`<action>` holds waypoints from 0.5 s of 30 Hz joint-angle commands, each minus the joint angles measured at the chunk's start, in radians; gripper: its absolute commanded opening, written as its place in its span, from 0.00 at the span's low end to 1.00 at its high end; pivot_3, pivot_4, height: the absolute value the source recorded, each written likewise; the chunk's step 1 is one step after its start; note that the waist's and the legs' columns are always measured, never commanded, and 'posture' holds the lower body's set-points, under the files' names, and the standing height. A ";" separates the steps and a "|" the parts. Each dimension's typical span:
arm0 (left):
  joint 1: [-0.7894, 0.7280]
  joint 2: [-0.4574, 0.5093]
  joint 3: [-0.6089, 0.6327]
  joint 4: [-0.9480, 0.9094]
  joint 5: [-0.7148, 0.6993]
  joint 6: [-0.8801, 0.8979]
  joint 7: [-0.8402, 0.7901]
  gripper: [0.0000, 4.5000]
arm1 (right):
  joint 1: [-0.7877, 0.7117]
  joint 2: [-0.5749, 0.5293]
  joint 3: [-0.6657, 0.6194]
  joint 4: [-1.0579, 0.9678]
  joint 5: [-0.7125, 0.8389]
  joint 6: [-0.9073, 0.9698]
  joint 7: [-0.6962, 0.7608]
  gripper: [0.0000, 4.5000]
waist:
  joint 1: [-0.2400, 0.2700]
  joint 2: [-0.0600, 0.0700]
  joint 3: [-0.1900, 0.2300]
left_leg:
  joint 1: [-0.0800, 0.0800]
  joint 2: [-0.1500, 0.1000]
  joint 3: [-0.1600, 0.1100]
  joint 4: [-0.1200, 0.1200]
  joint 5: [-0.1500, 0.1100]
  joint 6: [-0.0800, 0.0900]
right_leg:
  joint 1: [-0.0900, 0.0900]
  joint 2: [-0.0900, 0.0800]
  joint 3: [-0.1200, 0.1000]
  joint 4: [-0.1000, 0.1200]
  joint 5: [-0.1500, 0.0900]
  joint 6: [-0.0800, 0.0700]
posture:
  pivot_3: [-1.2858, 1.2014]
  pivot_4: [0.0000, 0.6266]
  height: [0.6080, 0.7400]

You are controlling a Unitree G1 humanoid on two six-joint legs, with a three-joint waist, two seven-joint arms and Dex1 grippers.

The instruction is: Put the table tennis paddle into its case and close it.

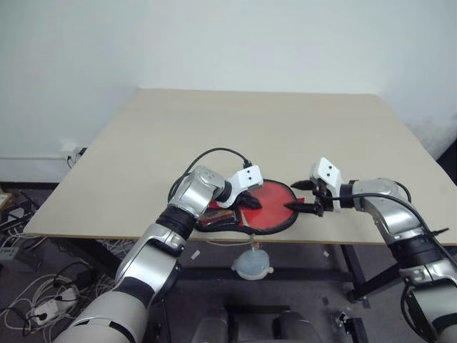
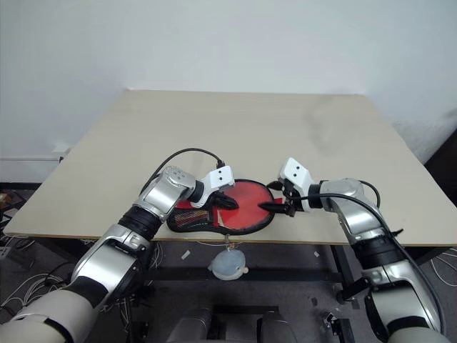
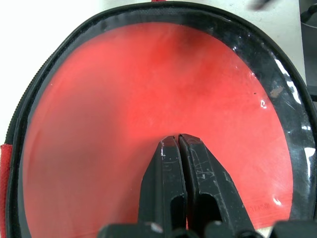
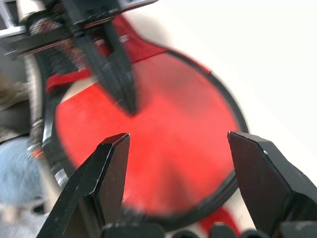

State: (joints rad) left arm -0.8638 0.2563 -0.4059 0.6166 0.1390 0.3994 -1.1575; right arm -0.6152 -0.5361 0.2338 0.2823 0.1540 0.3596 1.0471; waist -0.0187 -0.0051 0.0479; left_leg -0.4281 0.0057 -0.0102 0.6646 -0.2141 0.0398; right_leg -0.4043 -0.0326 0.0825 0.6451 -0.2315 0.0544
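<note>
Nearest the camera: small grey-blue pouch (image 1: pixel 252 264) hanging below the near table (image 1: pixel 214 136) edge, apart from the work.

Case (image 1: pixel 275 227) lying flat at the near edge of the table, round end toward 3 o'clock, narrow end toward 9 o'clock under the left forearm. Long axis therefore running roughly 9 to 3, tilted slightly. Table tennis paddle (image 3: pixel 148 124) seen inside the case as a red face under a clear glossy window, black zip rim all round it in the left wrist view. Handle end (image 2: pixel 194 214) only partly visible; whether the zip is run shut there cannot be told.

Left gripper (image 3: pixel 178 141) shut, fingers pressed together, holding nothing, tips resting on or just above the red face near its middle; contact not confirmed. Judged to be pinning the case down.

Right gripper (image 1: pixel 294 195) part open, empty, at the 3 o'clock side of the case, pointing toward 9 o'clock across the round end. Lower finger (image 1: pixel 291 207) at the rim; touching or just clear cannot be told.

Governing relation: case lies toward 9 o'clock from the right gripper, round end first. Right arm nearer the round rim, left arm nearer the handle end. Judgement: any zip pull on the round rim falls to the right gripper.
</note>
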 commanded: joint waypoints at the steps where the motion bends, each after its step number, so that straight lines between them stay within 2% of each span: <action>1: 0.013 -0.006 -0.026 0.042 0.010 0.003 -0.005 0.00 | -0.047 0.036 0.012 0.066 -0.019 -0.032 0.005 0.72 | 0.000 0.000 0.000 | 0.000 0.000 0.000 0.000 0.000 0.000 | 0.000 0.000 0.000 0.000 0.000 0.000 | 0.52 0.00 1.00; 4: 0.016 0.004 -0.016 0.023 0.000 0.003 -0.014 0.00 | -0.062 0.054 0.027 0.095 -0.023 -0.031 0.034 0.59 | -0.001 0.000 0.000 | 0.000 -0.001 0.000 0.001 0.000 0.000 | 0.000 -0.001 0.000 0.000 0.000 0.000 | 0.52 0.00 1.00; 8: 0.026 0.026 0.005 -0.016 -0.027 0.000 -0.037 0.00 | -0.068 0.059 0.050 0.114 -0.040 -0.035 0.062 0.32 | -0.004 0.000 0.000 | 0.000 -0.001 0.000 0.001 0.000 0.000 | 0.000 -0.001 0.001 0.001 0.000 0.000 | 0.52 0.00 1.00; 13: 0.083 0.113 0.037 -0.188 -0.109 0.009 -0.148 0.00 | -0.089 0.079 0.081 0.188 -0.083 -0.027 0.056 0.01 | -0.010 0.001 0.000 | 0.000 0.000 0.001 -0.001 0.000 0.000 | -0.003 0.000 0.002 0.001 0.000 0.000 | 0.52 0.00 1.00; 15: 0.108 0.151 0.042 -0.244 -0.130 0.010 -0.182 0.00 | -0.096 0.090 0.081 0.218 -0.096 -0.031 0.047 0.00 | -0.014 0.001 0.000 | 0.000 0.000 0.001 -0.002 0.000 0.000 | -0.003 0.000 0.002 0.001 0.000 0.000 | 0.52 0.00 1.00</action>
State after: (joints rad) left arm -0.7525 0.3882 -0.3824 0.4423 0.0417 0.4105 -1.3046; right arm -0.6819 -0.4499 0.3214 0.4886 0.0748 0.3381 1.1061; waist -0.0331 -0.0042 0.0481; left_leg -0.4284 0.0054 -0.0094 0.6627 -0.2140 0.0397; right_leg -0.4077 -0.0330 0.0846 0.6467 -0.2314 0.0543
